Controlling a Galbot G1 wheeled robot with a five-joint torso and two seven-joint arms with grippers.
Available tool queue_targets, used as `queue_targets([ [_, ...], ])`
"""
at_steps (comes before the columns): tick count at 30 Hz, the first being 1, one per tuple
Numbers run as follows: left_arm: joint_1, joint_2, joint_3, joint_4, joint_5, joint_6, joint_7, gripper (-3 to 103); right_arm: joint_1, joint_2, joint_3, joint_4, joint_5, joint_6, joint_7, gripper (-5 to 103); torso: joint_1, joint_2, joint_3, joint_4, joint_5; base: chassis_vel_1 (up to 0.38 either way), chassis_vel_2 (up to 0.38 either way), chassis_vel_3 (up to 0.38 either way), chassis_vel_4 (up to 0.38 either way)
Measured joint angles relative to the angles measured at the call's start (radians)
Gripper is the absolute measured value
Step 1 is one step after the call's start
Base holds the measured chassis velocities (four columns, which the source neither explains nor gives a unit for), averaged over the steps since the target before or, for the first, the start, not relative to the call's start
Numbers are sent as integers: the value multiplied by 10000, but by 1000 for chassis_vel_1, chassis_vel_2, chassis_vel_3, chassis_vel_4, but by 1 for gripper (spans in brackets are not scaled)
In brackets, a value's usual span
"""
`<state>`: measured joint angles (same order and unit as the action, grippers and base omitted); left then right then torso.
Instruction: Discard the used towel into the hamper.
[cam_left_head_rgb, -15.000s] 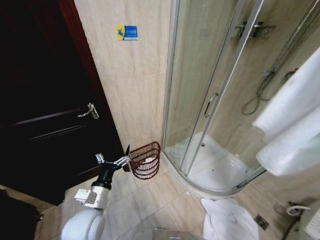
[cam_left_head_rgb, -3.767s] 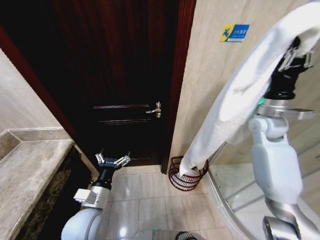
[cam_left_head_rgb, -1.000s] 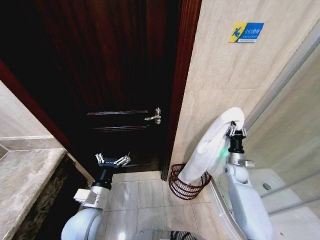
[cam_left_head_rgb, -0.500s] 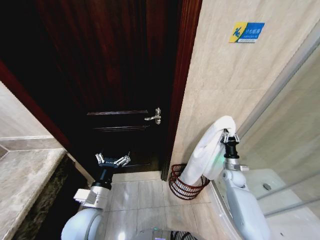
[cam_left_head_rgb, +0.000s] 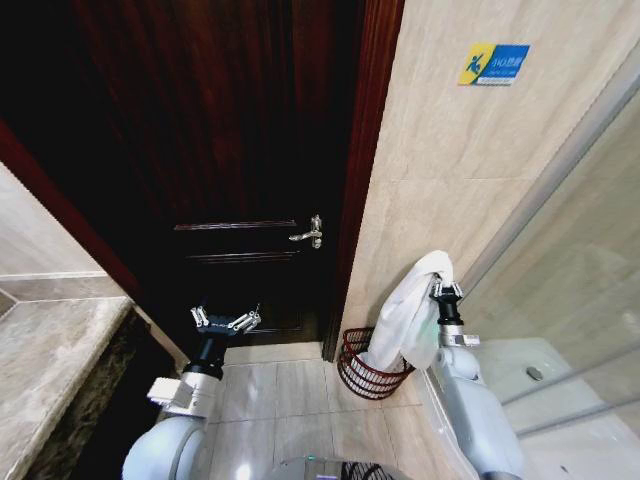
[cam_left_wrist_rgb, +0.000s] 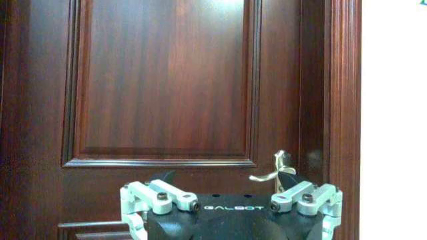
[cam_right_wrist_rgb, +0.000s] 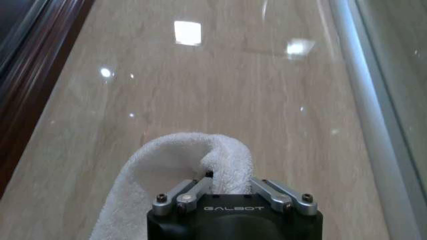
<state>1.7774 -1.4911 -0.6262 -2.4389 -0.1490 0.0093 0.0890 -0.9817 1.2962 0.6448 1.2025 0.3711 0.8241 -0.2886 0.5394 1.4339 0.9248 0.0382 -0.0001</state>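
One white towel (cam_left_head_rgb: 408, 312) hangs from my right gripper (cam_left_head_rgb: 444, 291), whose fingers pinch its top fold just above the hamper (cam_left_head_rgb: 372, 368). Its lower end drops inside the hamper, which sits on the floor tiles at the foot of the beige wall (cam_left_head_rgb: 440, 180), beside the dark door (cam_left_head_rgb: 230, 150). My left gripper (cam_left_head_rgb: 226, 320) hovers spread wide and empty before the door, well apart from the hamper.

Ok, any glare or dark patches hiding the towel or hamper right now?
Head view: the door is very dark, but the towel and hamper read clearly. Right wrist view: bright light spots on the wall tile, none on the towel.
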Motion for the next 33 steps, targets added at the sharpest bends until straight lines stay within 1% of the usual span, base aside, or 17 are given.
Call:
queue_targets([
  [10, 0, 0, 0, 0, 0, 0, 0, 100, 329, 95, -178, -1022, 16, 0, -232, 11, 0, 0, 0, 1, 0, 0, 0, 0, 0],
  [12, 0, 0, 0, 0, 0, 0, 0, 100, 317, 81, -123, -1074, 16, 0, -235, 11, 0, 0, 0, 2, 3, 0, 0, 0, 0],
  [16, 0, 0, 0, 0, 0, 0, 0, 100, 273, 37, 15, -1180, 0, 0, -263, 11, 0, 0, 0, -2, -2, 0, 0, 0, 0],
  [18, 0, 0, 0, 0, 0, 0, 0, 100, 294, 41, 20, -1274, 0, 0, -272, 11, 0, 0, 0, -2, 3, 0, 0, 0, 0],
  [33, 0, 0, 0, 0, 0, 0, 0, 100, 333, 126, 5, -1168, 47, -5, -368, 11, -1, 0, -1, 0, 0, -12, 9, 10, -13],
])
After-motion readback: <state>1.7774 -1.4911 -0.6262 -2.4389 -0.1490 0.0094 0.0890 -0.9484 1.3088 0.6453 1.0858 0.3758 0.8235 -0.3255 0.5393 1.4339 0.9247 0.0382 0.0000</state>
